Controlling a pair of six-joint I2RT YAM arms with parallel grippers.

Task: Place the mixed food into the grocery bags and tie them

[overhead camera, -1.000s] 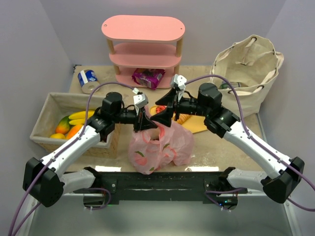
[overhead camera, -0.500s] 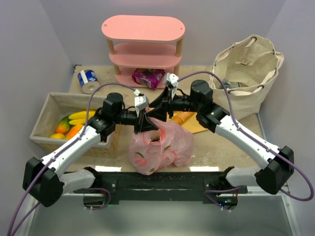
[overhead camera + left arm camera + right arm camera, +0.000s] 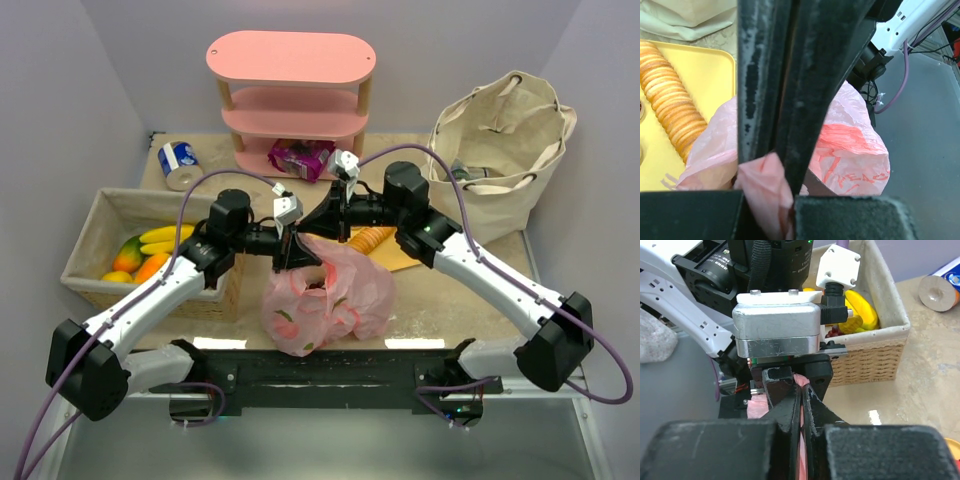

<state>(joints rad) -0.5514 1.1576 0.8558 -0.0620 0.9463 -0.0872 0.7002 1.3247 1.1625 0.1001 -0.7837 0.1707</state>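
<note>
Pink plastic bag [image 3: 325,300]: you find it at the near middle of the table [image 3: 470,300], between the two arms. Its top is gathered up at the fingers and its body hangs full and crinkled below them.
Left fingers [image 3: 288,250]: you have them clamped on the bag's top. The left wrist view shows a fold of pink plastic [image 3: 765,185] squeezed between the dark pads.
Right fingers [image 3: 322,222]: closed tight on the same bunched top, just beside the left ones. In the right wrist view a thin pink strip [image 3: 801,450] runs between them.
Tray [image 3: 402,260]: yellow, on the table just behind the bag and partly under the right arm, with a row of round biscuits [image 3: 667,95] on it.
Canvas bag [image 3: 500,140]: you see it upright at the far right, mouth open, well apart from the pink bag.
Basket [image 3: 100,215]: woven, on the left, holding bananas [image 3: 160,238] and other fruit.
Shelf [image 3: 292,90]: pink, at the far middle, with a snack packet [image 3: 300,155] on its lowest level.
Can [image 3: 178,160]: blue, lying on its side behind the basket.
</note>
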